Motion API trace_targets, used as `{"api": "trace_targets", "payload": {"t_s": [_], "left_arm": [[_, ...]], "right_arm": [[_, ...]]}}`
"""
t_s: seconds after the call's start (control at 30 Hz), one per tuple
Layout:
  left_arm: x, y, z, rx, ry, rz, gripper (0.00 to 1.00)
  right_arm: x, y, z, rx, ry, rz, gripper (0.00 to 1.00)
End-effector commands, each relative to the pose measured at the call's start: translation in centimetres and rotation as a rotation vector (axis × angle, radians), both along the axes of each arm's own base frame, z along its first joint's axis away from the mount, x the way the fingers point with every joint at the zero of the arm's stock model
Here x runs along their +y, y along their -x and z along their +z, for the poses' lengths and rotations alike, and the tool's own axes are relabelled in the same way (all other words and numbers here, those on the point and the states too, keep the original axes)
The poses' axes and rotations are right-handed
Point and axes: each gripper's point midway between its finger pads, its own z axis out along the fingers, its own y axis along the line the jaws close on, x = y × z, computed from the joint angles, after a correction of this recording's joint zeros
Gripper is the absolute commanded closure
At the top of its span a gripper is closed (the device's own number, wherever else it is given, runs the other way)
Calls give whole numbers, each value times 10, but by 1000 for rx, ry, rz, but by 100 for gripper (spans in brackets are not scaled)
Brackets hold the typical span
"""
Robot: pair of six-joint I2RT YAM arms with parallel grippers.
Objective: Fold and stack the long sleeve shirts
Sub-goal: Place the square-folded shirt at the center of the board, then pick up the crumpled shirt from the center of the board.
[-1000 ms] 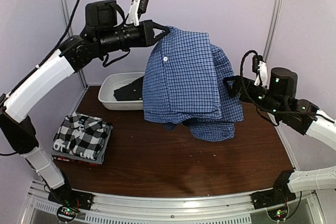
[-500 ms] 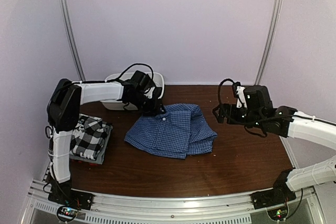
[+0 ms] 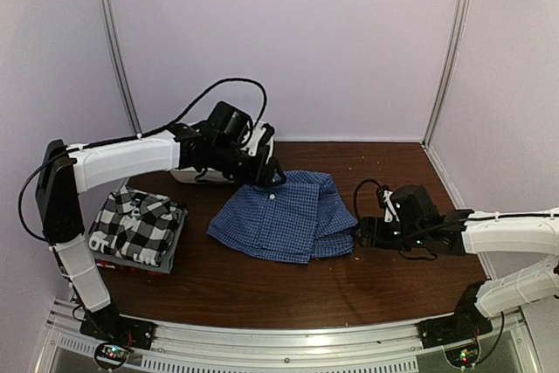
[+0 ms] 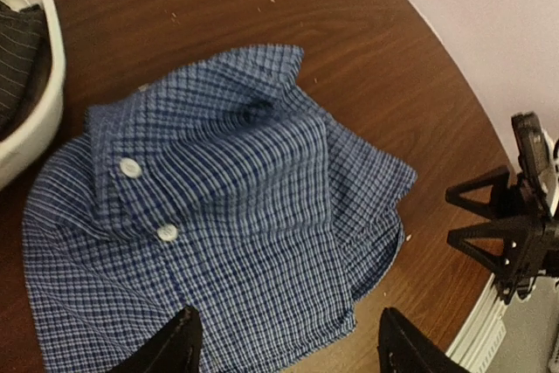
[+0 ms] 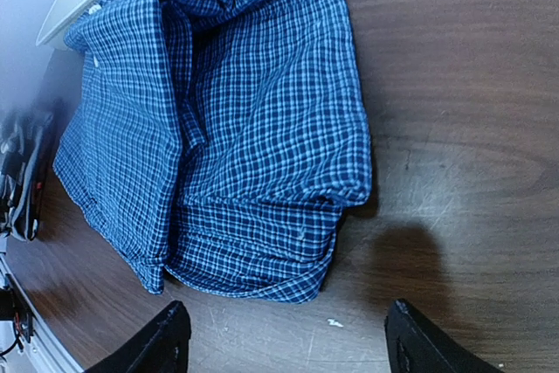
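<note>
Since the left jaws stand released, their tips well apart with nothing between them, the blue check shirt (image 4: 227,216) lies free just ahead of and below them. Its collar and white buttons (image 4: 131,168) sit ahead to their left. The right jaws are spread too, and empty. They hover close by the shirt's opposite side, where a doubled, rounded fold (image 5: 349,189) faces them, apart from the tips.

The shirt is roughly bunched on the surface (image 3: 288,294), not yet a neat fold. By its look it is light, limp cloth with no stiffness. It should drape when lifted, and loose layers may slip apart or slide on the smooth wood. I judge the collar band or a shoulder seam the firmest hold, or else a pinch through every layer at a doubled edge.

Beside the left jaws, further left, stands the white basin (image 4: 35,120) with dark cloth inside. Well apart from both jaws, a plaid shirt (image 3: 140,224) tops the folded stack.
</note>
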Motion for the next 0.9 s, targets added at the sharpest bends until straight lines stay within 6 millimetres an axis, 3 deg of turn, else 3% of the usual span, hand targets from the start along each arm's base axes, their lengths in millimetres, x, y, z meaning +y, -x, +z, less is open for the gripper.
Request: {"api": "trace_targets", "payload": {"t_s": [0.0,0.23,0.33,0.7,0.87], "left_arm": [[-21,48,-37,5,-117,-92,30],[-67,98,-80,80,-152,-172,30],[-83,108,-92,88,-171,-188,30],[-93,102,-140,109,-260,-122,33],[-91,98,-156,111,-298,-97,37]], "right_arm": [[20,3,-11,39,-79,-5,23],[24,-3,-30,65,-96,-53,29],[23,-5,-38,75,-96,-72,31],[27,-9,-60,100,-94,-94,38],[31,-13,-66,106,-95,-100,46]]}}
